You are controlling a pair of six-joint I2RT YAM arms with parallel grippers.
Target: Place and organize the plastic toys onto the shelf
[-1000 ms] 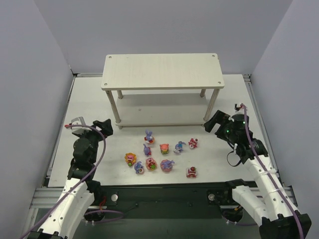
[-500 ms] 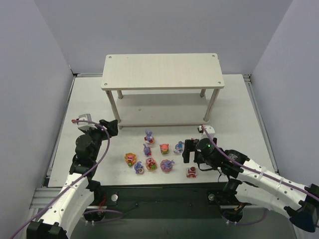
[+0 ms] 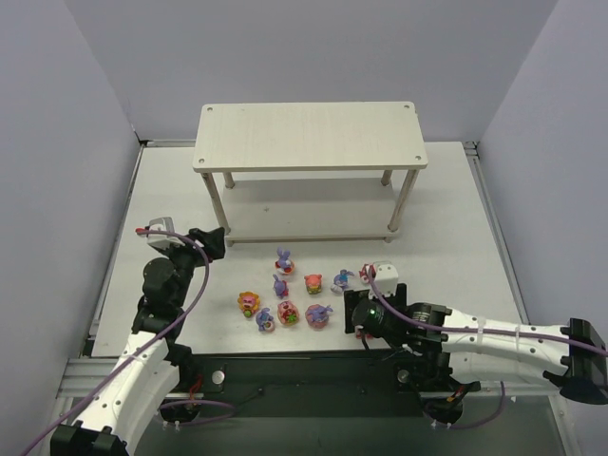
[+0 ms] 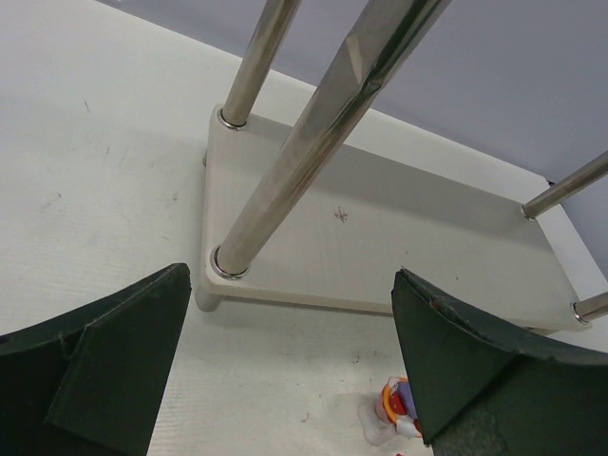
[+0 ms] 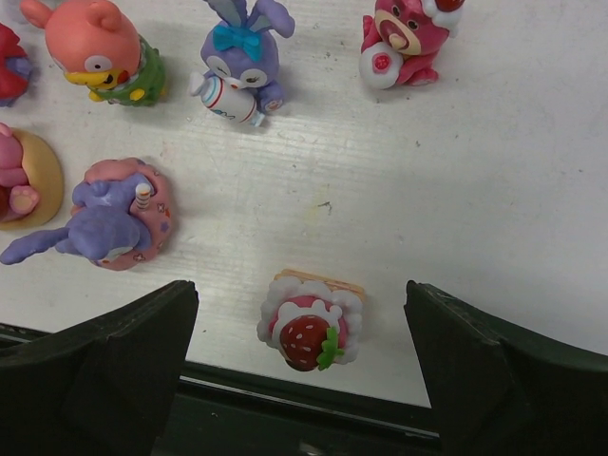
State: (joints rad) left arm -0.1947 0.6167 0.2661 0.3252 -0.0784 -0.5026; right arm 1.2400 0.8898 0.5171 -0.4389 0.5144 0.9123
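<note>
Now both grippers stand spread wide, holding nothing.
Glossy plastic toys [image 3: 302,296], purple-blue long-eared bunnies and pink, red and orange round ones, cluster on the table [image 3: 456,237] before the pale two-tier shelf [image 3: 309,136]; the right gripper [image 5: 300,353] hangs over a strawberry-topped toy [image 5: 309,331], the left gripper [image 4: 290,380] faces the shelf's lower tier.

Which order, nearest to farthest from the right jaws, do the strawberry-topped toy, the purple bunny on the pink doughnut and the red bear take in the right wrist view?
1. Strawberry-topped toy: bottom centre of the view, nearest.
2. Purple bunny on the pink doughnut: off to the view's left, mid-height.
3. Red bear: top right of the view, farthest.
</note>
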